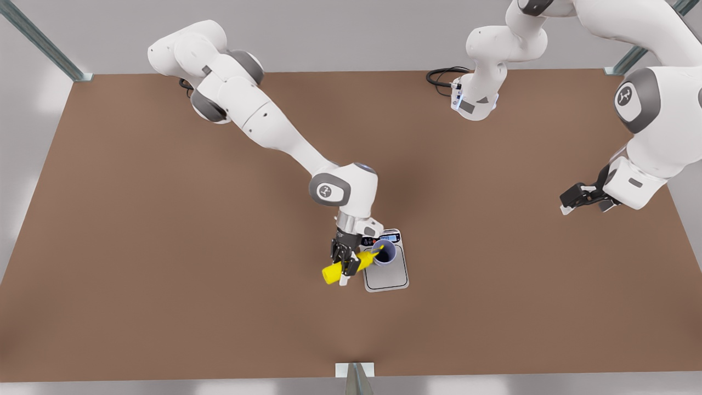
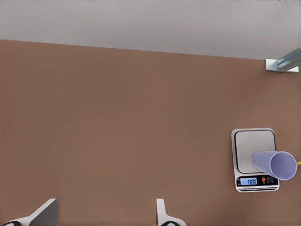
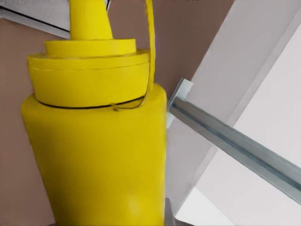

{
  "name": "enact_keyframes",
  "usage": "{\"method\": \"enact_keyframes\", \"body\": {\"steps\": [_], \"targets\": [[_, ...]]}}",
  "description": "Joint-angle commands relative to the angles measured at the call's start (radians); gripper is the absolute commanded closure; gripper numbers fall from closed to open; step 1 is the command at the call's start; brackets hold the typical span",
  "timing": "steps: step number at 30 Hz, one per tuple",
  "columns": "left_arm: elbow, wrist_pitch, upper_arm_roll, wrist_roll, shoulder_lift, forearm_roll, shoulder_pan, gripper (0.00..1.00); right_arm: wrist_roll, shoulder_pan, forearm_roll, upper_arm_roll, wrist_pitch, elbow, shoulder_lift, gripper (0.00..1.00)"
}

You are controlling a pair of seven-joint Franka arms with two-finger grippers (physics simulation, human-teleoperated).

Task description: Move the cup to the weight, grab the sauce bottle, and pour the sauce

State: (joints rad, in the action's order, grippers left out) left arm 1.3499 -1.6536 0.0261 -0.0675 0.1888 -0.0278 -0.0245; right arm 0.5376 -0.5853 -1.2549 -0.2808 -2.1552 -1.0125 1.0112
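Sauce bottle (image 1: 343,269) lies tipped in your right gripper (image 1: 345,263), clamped round its body, nozzle over the cup (image 1: 383,253) on the weight (image 1: 387,267) for pouring, while your left gripper (image 1: 577,201) waits with fingers spread, holding nothing.

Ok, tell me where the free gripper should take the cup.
Probably grip the cup by its side wall, coming in level from the front view's right with the open left gripper. It stands upright on the weight, and the right gripper holds the sauce bottle tilted over its mouth.
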Motion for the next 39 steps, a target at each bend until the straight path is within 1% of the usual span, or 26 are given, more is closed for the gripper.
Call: {"method": "enact_keyframes", "body": {"steps": [1, 4, 5, 6, 7, 10, 12, 13, 15, 18, 21, 23, 25, 26, 27, 29, 30, 31, 32, 36, 39], "targets": [[0.000, 0.000, 0.000, 0.000, 0.000, 0.000, 0.000, 0.00, -0.001, 0.001, 0.011, 0.000, -0.002, 0.000, 0.000, 0.44], [-0.002, 0.000, 0.000, 0.000, -0.002, 0.002, 0.000, 0.00, 0.002, 0.059, 0.121, -0.003, -0.022, -0.008, -0.036, 0.44], [-0.002, 0.000, 0.000, 0.000, -0.002, 0.002, 0.000, 0.00, 0.030, 0.068, 0.192, -0.003, -0.023, -0.008, -0.043, 0.44], [-0.002, 0.000, 0.000, 0.000, -0.002, 0.002, 0.000, 0.00, 0.047, 0.093, 0.259, -0.001, -0.074, -0.011, -0.063, 0.44], [-0.002, 0.000, 0.000, 0.000, -0.002, 0.002, 0.000, 0.00, 0.111, 0.131, 0.342, -0.001, -0.114, -0.061, -0.100, 0.44], [-0.002, 0.000, 0.003, 0.000, 0.000, 0.003, 0.002, 0.00, 0.375, 0.237, 0.597, 0.000, -0.198, -0.118, -0.144, 0.44], [-0.002, 0.000, 0.003, 0.000, -0.002, 0.003, 0.002, 0.00, 0.498, 0.326, 0.725, -0.001, -0.319, -0.259, -0.210, 0.44], [-0.002, 0.000, 0.003, 0.000, -0.002, 0.003, 0.002, 0.00, 0.602, 0.360, 0.819, -0.001, -0.325, -0.278, -0.221, 0.44], [-0.002, 0.000, 0.003, -0.002, 0.000, 0.000, 0.000, 0.00, 0.700, 0.433, 0.931, -0.006, -0.402, -0.387, -0.261, 0.44], [-0.009, 0.000, 0.003, -0.008, 0.001, 0.003, 0.000, 0.00, 0.992, 0.515, 1.244, -0.008, -0.400, -0.442, -0.279, 0.44], [-0.017, 0.003, 0.006, -0.005, -0.006, 0.011, 0.000, 0.00, 1.088, 0.805, 1.255, -0.247, -0.397, -0.563, -0.286, 0.44], [-0.018, 0.012, 0.009, -0.012, -0.014, 0.011, -0.002, 0.00, 1.113, 0.917, 1.255, -0.319, -0.370, -0.591, -0.266, 0.44], [-0.018, 0.002, 0.017, -0.003, 0.012, 0.023, 0.006, 0.00, 1.138, 0.966, 1.253, -0.337, -0.328, -0.586, -0.246, 0.44], [-0.018, 0.002, 0.015, -0.005, 0.005, 0.025, 0.003, 0.00, 1.183, 0.995, 1.295, -0.351, -0.295, -0.584, -0.244, 0.44], [-0.025, 0.011, 0.014, -0.002, 0.000, 0.026, 0.002, 0.00, 1.349, 1.007, 1.462, -0.347, -0.252, -0.581, -0.244, 0.44], [-0.026, 0.009, 0.008, -0.002, 0.000, 0.023, 0.000, 0.00, 1.530, 1.061, 1.632, -0.344, -0.169, -0.584, -0.235, 0.44], [-0.026, 0.014, 0.003, -0.002, -0.011, 0.022, -0.005, 0.00, 1.647, 1.065, 1.784, -0.310, -0.112, -0.584, -0.227, 0.44], [-0.026, 0.026, -0.015, -0.009, -0.015, 0.023, -0.006, 0.00, 1.697, 1.065, 1.853, -0.281, -0.055, -0.584, -0.223, 0.44], [-0.026, 0.090, -0.017, -0.009, -0.051, 0.023, -0.006, 0.00, 1.777, 1.067, 1.916, -0.244, 0.038, -0.581, -0.212, 0.44], [-0.026, 0.091, -0.014, -0.002, -0.046, 0.023, -0.005, 0.00, 1.816, 1.067, 2.039, -0.143, 0.205, -0.580, -0.154, 0.44], [-0.026, 0.089, -0.017, -0.002, -0.043, 0.020, -0.005, 0.00, 1.831, 1.064, 2.042, -0.110, 0.221, -0.580, -0.128, 0.44]]}}
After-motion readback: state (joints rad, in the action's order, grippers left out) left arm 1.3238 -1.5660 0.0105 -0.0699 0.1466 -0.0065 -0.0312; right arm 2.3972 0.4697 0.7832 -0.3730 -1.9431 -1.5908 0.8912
